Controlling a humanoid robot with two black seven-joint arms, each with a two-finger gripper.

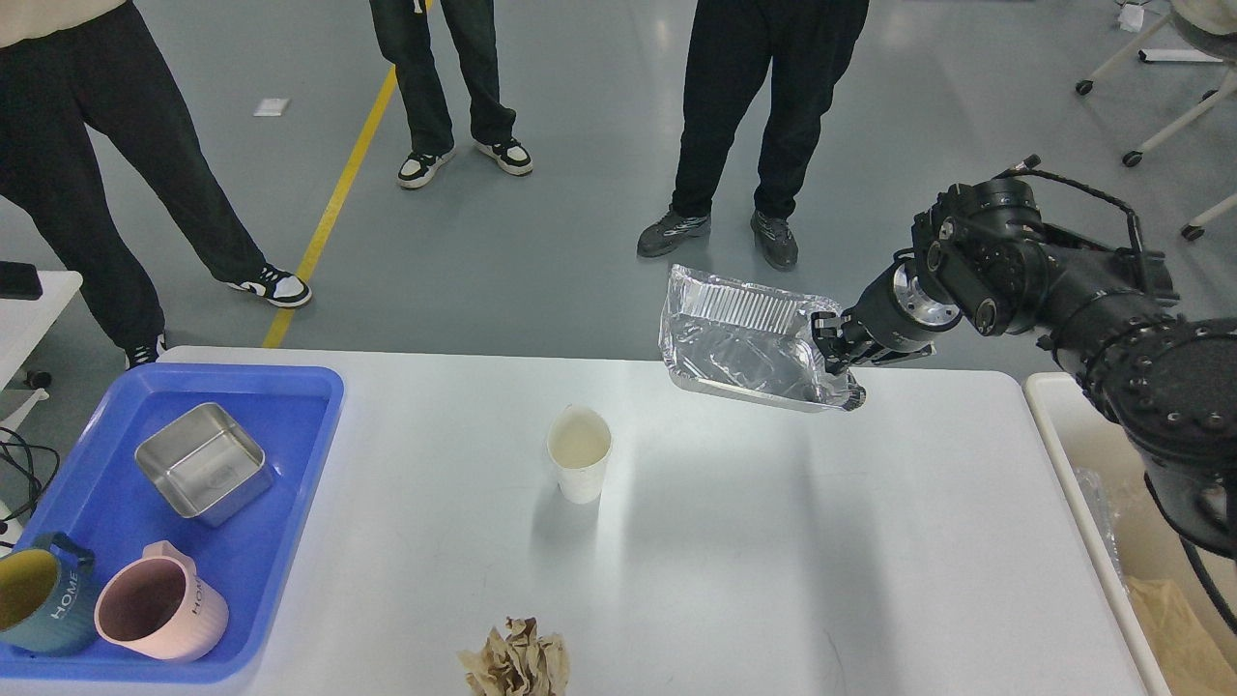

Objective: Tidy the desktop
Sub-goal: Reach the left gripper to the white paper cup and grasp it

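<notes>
The white desktop fills the lower view. My right gripper is shut on the right edge of a crinkled foil tray and holds it tilted in the air above the desktop's far edge. A white paper cup stands upright mid-desktop. A crumpled brown paper ball lies at the near edge. My left gripper is out of view but for a fingertip at the left edge.
A blue plastic tray at left holds a steel box, a pink mug and a teal mug. A beige bin stands at the right edge. Three people stand beyond the table.
</notes>
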